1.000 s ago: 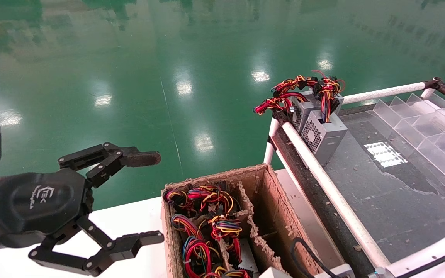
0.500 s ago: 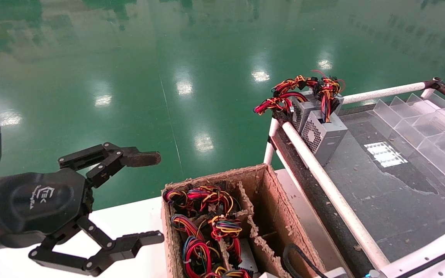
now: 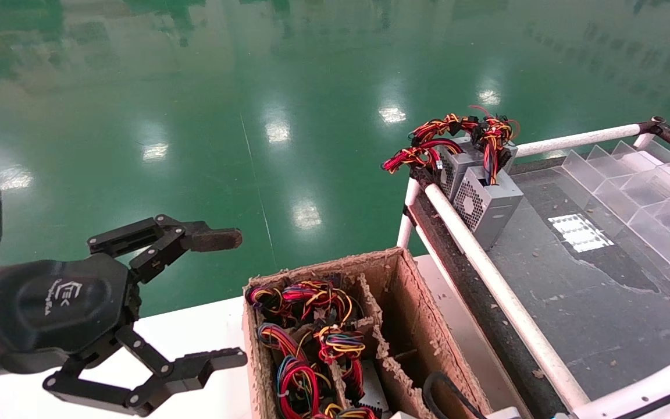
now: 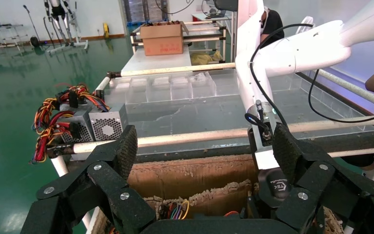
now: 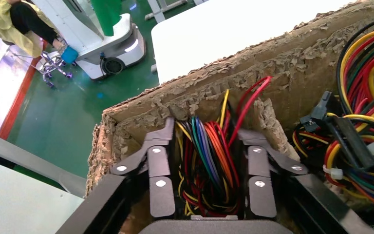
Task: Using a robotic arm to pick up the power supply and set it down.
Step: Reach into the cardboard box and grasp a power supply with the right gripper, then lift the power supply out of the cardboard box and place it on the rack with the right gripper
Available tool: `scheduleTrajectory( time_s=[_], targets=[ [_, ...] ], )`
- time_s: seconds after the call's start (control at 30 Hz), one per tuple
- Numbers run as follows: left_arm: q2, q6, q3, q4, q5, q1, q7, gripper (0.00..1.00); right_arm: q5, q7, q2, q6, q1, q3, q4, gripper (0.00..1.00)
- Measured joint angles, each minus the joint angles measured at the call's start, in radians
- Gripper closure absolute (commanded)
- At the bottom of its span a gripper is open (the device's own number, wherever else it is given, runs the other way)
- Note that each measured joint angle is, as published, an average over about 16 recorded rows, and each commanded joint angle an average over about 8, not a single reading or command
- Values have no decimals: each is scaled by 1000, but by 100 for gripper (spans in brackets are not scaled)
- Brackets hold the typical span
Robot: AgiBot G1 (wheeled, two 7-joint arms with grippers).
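Note:
My right gripper [image 5: 207,134] is sunk in a compartment of the torn cardboard box [image 3: 405,302]. It is closing, with one finger on each side of a bundle of red, orange, yellow and blue wires. Those wires belong to the power supply [image 5: 207,161], whose grey body is hidden under them. From the left wrist view the right gripper's black palm [image 4: 276,184] shows inside the box. In the head view only the white part of the right arm [image 3: 649,384] shows, at the bottom edge. My left gripper [image 3: 239,297] hangs open and empty left of the box, above the white table.
Two grey power supplies with honeycomb grilles [image 3: 486,201] stand at the far end of the dark conveyor, behind a white pipe rail [image 3: 486,273]. Clear plastic dividers [image 3: 649,186] lie to the right. More wire bundles [image 3: 306,337] fill some of the box's other compartments.
The white right arm has sunk lower at the bottom edge of the head view, deeper into the box. The left arm has not moved.

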State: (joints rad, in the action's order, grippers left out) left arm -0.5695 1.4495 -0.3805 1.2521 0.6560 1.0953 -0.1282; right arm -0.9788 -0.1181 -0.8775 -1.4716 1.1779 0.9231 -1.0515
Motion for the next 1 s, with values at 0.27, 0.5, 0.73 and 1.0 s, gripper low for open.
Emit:
scheduleTrajectory(
  time_s=[0.27, 0.5, 0.73, 1.0],
  targets=[
    [0, 0, 0, 0, 0, 0, 0, 0, 2, -7, 16, 21, -11, -5, -35, 100],
    [0, 0, 0, 0, 0, 0, 0, 0, 3, -4, 31, 34, -19, -10, -62, 100],
    [0, 0, 0, 0, 0, 0, 0, 0, 31, 7, 51, 46, -29, -30, -80, 100],
    [0, 0, 0, 0, 0, 0, 0, 0, 116, 32, 87, 36, -33, -80, -86, 100]
  ],
)
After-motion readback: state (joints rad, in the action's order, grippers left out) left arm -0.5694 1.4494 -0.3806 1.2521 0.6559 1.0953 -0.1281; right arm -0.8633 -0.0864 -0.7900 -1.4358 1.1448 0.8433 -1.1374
